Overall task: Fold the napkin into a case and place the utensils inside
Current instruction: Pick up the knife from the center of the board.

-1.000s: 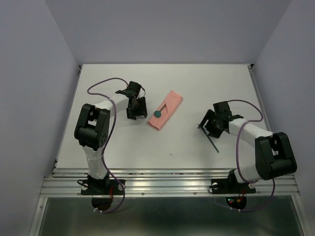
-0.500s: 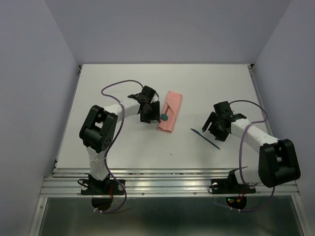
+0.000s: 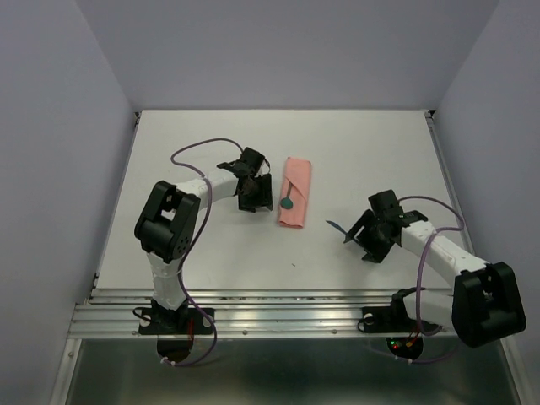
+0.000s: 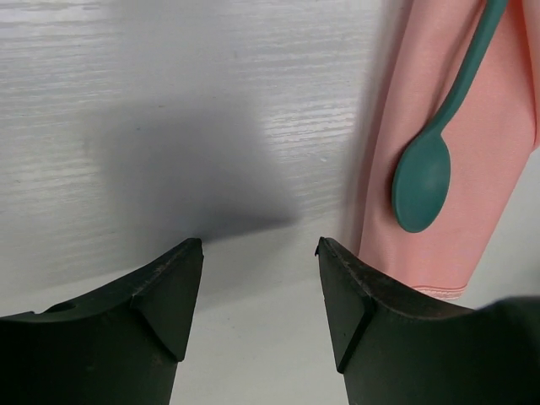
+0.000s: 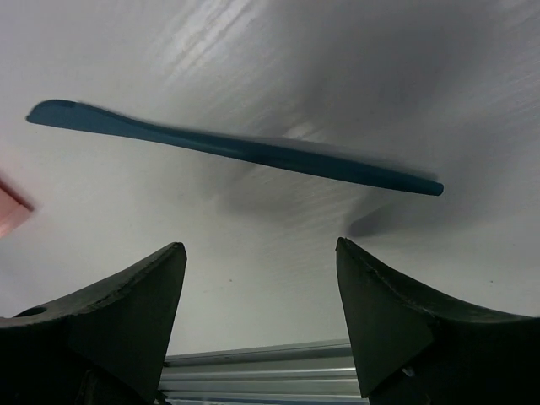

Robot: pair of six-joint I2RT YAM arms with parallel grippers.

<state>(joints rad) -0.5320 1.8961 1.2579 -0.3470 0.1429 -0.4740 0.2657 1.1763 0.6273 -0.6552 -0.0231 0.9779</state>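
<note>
The salmon-pink napkin, folded into a narrow case [image 3: 296, 191], lies mid-table, running front to back. A dark-teal spoon [image 3: 288, 202] rests on it, round end toward the near end of the case [image 4: 439, 126]; its bowl [image 4: 421, 179] shows clearly in the left wrist view. My left gripper [image 3: 256, 201] is open just left of the case, nothing between its fingers [image 4: 259, 246]. A second thin teal utensil [image 5: 245, 150] lies flat on the table beyond my open right gripper [image 5: 260, 245]. From above only its tip [image 3: 336, 225] shows beside the right gripper [image 3: 363, 240].
The aluminium rail [image 3: 287, 314] runs along the table's near edge and shows between the right fingers [image 5: 253, 371]. Purple cables [image 3: 198, 152] loop over both arms. Grey walls enclose the white table [image 3: 211, 253] on three sides.
The left gripper moved right up to the case, which shifted right and turned straighter. The right arm drew back toward the near edge, and the thin utensil now lies flat on the table.
</note>
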